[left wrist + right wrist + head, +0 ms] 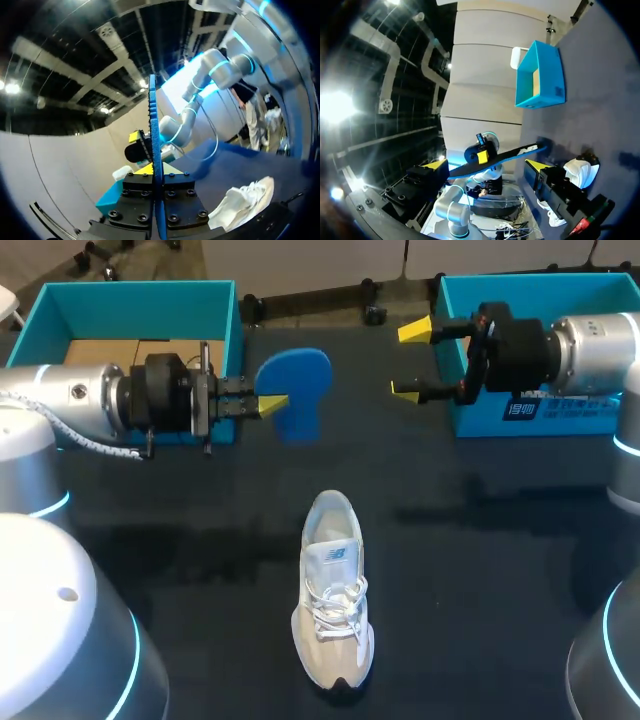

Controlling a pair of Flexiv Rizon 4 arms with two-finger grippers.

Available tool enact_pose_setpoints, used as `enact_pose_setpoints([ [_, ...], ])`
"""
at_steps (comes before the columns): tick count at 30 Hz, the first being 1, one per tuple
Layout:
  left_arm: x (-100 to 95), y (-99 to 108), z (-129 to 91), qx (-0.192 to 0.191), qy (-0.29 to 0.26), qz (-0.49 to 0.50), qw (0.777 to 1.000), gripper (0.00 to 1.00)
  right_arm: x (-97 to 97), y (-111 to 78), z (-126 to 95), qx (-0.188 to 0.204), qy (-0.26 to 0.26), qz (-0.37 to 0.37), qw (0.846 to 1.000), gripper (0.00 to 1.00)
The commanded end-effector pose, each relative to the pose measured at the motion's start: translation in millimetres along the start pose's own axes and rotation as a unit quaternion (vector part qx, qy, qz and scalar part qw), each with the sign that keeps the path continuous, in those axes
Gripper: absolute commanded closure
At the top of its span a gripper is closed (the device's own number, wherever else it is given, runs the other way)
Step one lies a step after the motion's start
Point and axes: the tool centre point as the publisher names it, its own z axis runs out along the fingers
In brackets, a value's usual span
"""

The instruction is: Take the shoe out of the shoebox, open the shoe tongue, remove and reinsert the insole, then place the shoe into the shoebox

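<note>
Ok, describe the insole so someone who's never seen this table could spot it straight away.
Find the teal shoebox at the far left. Just past its right wall, the left tool grips a flat blue insole. It is the only blue foot-shaped piece; the white sneaker lies apart, nearer the robot.

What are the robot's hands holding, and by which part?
The left hand pinches the blue insole by one edge; the right hand is open, holding nothing.
</note>
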Motion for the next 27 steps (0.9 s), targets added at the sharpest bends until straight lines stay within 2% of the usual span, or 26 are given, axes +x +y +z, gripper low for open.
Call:
enact_pose_setpoints([
  [1,0.1,1,6,-0.017,0.015,-0.076,0.997,1.0,-0.5,-0.3,1,0.0,-0.001,0.0,1.0,0.0],
  [3,-0.1,2,10,-0.025,0.018,-0.132,0.991,1.0,-0.5,-0.3,1,0.0,-0.001,0.0,1.0,0.0],
  [7,-10.4,-2,13,-0.044,0.02,-0.272,0.961,1.0,-0.5,-0.3,1,0.0,-0.001,0.0,1.0,0.0],
  [10,-17.2,-6,13,-0.054,0.023,-0.374,0.926,1.0,-0.5,-0.3,1,0.0,-0.001,0.0,1.0,0.0],
  [12,-20.4,-7,14,-0.061,0.023,-0.453,0.889,1.0,-0.5,-0.3,1,0.0,-0.001,0.0,1.0,0.0],
  [13,-20.7,-6,14,-0.064,0.025,-0.47,0.88,1.0,-0.5,-0.3,1,0.0,-0.001,0.0,1.0,0.0],
  [14,-21.2,-5,15,-0.068,0.026,-0.508,0.858,1.0,-0.5,-0.3,1,0.0,-0.001,0.0,1.0,0.0],
  [15,-21.5,-5,15,-0.07,0.025,-0.524,0.848,1.0,-0.5,-0.3,1,0.0,-0.001,0.0,1.0,0.0],
  [17,-21.8,-1,17,-0.074,0.03,-0.575,0.814,1.0,-0.5,-0.3,1,0.0,-0.001,0.0,1.0,0.0],
  [18,-21.5,1,18,-0.073,0.031,-0.608,0.79,1.0,-0.5,-0.3,1,0.0,-0.001,0.0,1.0,0.0],
  [23,-14.6,13,17,-0.074,0.036,-0.673,0.735,1.0,-0.5,-0.3,1,0.0,-0.001,0.0,1.0,0.0],
  [26,-15.7,18,17,-0.063,0.03,-0.7,0.711,1.0,-0.5,-0.3,1,0.0,-0.001,0.0,1.0,0.0],
  [27,-18.1,21,18,-0.058,0.022,-0.715,0.696,1.0,-0.5,-0.3,1,0.0,-0.001,0.0,1.0,0.0],
])
